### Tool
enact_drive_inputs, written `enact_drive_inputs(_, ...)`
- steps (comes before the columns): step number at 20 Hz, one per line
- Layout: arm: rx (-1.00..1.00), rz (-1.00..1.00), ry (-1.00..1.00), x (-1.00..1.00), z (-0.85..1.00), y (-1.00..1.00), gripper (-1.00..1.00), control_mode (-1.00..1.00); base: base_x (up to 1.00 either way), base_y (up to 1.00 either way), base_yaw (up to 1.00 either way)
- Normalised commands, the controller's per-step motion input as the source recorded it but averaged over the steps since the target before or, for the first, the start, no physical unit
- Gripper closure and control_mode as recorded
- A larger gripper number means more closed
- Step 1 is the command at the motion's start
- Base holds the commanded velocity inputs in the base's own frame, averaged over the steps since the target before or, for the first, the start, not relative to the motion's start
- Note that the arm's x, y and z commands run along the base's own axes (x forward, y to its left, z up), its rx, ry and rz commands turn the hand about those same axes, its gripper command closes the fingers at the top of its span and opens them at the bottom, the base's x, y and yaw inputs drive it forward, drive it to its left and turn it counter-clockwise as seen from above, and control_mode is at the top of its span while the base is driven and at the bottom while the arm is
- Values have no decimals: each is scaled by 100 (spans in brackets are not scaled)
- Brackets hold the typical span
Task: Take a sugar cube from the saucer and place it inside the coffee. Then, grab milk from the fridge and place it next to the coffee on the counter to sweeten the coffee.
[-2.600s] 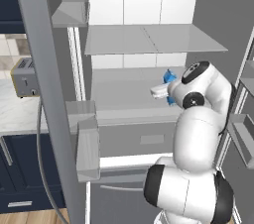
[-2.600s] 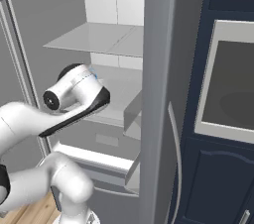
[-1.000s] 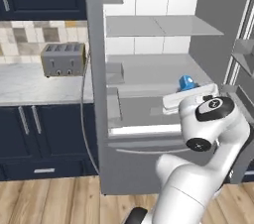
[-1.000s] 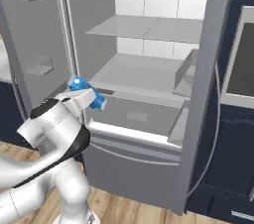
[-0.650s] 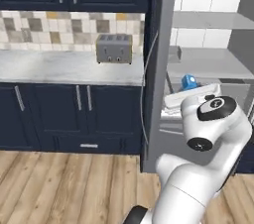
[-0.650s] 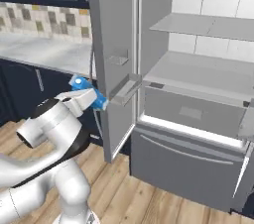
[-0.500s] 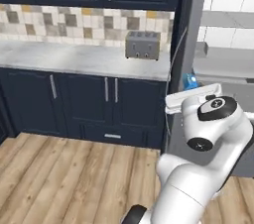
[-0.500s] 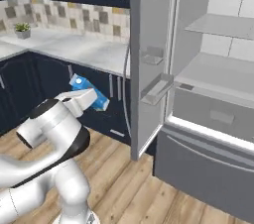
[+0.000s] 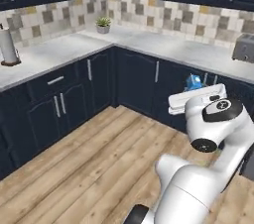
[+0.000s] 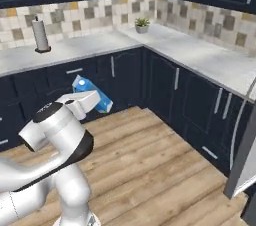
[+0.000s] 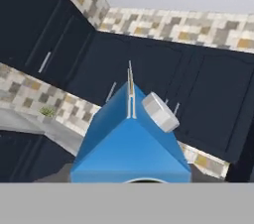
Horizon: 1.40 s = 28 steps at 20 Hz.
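One milk [image 10: 92, 93], one potted plant [image 9: 103, 24]

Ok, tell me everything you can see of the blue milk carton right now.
The blue gable-topped milk carton has a ridged top seam and a round white cap on one sloped face. It sits at the end of the white arm, in the gripper, tilted, in the air over the wood floor, in front of the navy cabinets. The white marble counter lies beyond; nothing else touches the carton.

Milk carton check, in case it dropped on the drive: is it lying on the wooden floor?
No, the milk carton is held up at the gripper, well above the floor.
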Motion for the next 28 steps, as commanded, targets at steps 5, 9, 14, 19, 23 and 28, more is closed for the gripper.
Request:
enact_drive_inputs(5, 0, 0, 0, 0, 0, 0, 100, 100, 0, 62, 84)
enact_drive_inputs(9, 0, 0, 0, 0, 0, 0, 100, 100, 0, 51, 86)
enact_drive_inputs(14, 0, 0, 0, 0, 0, 0, 100, 100, 2, 35, 85)
enact_drive_inputs(19, 0, 0, 0, 0, 0, 0, 100, 100, 64, 0, 72)
enact_drive_inputs(23, 0, 0, 0, 0, 0, 0, 100, 100, 100, -23, 47)
enact_drive_inputs(28, 0, 0, 0, 0, 0, 0, 100, 100, 100, 4, 46)
